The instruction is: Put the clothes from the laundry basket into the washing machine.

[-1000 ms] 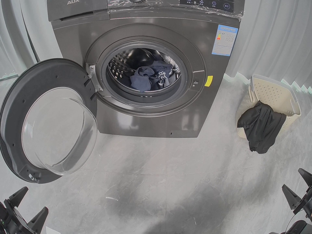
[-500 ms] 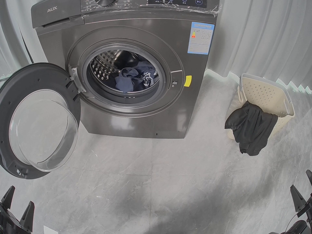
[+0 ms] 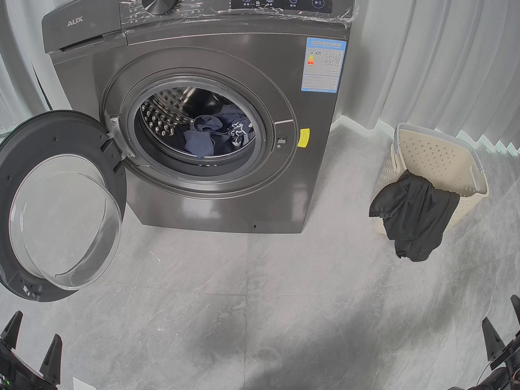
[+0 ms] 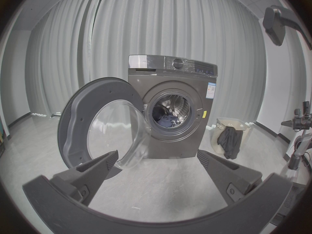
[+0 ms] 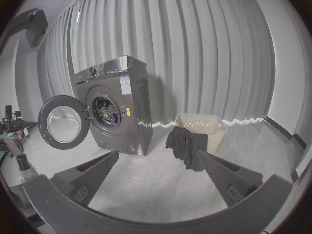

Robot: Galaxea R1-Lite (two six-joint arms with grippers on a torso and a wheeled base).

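A grey front-loading washing machine [image 3: 216, 201] stands with its round door [image 3: 54, 201] swung open to the left. Dark blue clothes [image 3: 214, 134] lie inside the drum. To its right on the floor sits a cream laundry basket [image 3: 441, 158] with a black garment [image 3: 414, 212] hanging over its front rim. My left gripper [image 3: 30, 339] is low at the near left, open and empty. My right gripper [image 3: 506, 326] is low at the near right, open and empty. The right wrist view shows the black garment [image 5: 187, 143] and basket [image 5: 201, 124] ahead, well beyond the fingers.
Pale curtains [image 3: 433, 44] hang behind the machine and basket. The grey tiled floor [image 3: 271, 310] lies bare between me and the machine. The open door juts out over the floor on the left.
The whole head view has shifted, so the camera has moved: the machine and basket now sit further left in the picture. Both grippers stay open and empty.
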